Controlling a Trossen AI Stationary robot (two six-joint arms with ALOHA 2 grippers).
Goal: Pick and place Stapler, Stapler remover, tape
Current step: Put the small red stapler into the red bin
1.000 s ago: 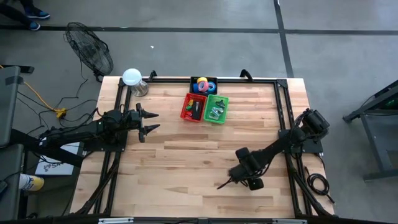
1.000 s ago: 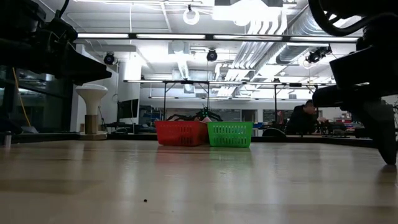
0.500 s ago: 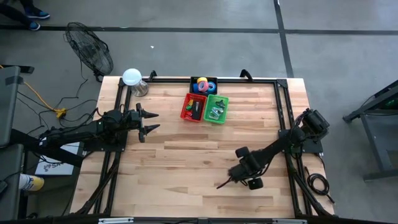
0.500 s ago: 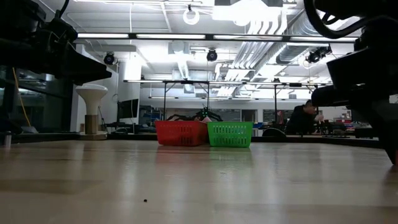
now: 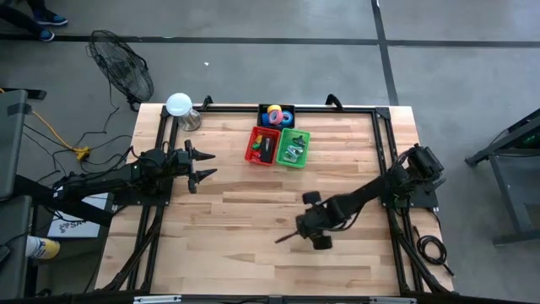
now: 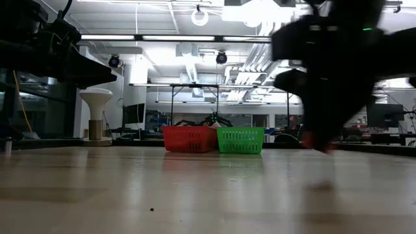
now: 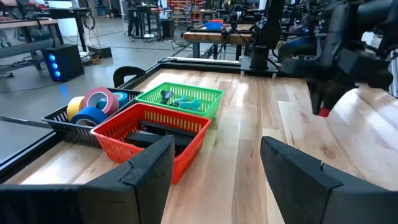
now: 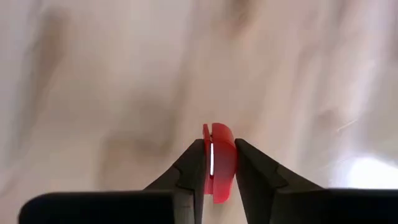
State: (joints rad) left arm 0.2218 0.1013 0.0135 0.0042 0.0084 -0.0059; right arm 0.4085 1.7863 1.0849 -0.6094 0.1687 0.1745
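My right gripper (image 5: 284, 239) hangs over the table's middle right, shut on a small red stapler remover (image 8: 219, 163), which also shows at its tips in the low view (image 6: 318, 140). At the table's left, my left gripper (image 7: 214, 177) waits open with nothing between its fingers. The black stapler (image 7: 163, 133) lies in the red basket (image 5: 262, 146). The tape rolls (image 7: 93, 107) sit in a black tray (image 5: 276, 115) behind the baskets. The green basket (image 5: 294, 148) holds more small pieces. My right gripper pinches the red stapler remover by its two flat sides (image 8: 225, 177), one finger on each. The remover's free end sticks out past the fingertips (image 8: 195, 163). It is lifted clear of the table, with its shadow on the wood below.
A desk fan (image 5: 122, 67) and a white lamp (image 5: 179, 105) stand at the far left corner. A black frame rail (image 5: 380, 127) runs along the table's edges. Bare wood lies between the baskets and the near edge.
My right gripper has gone up and toward the table's left edge, a little toward the far edge, carrying the red stapler remover clear of the wood. It moves fast and shows blurred in the low view.
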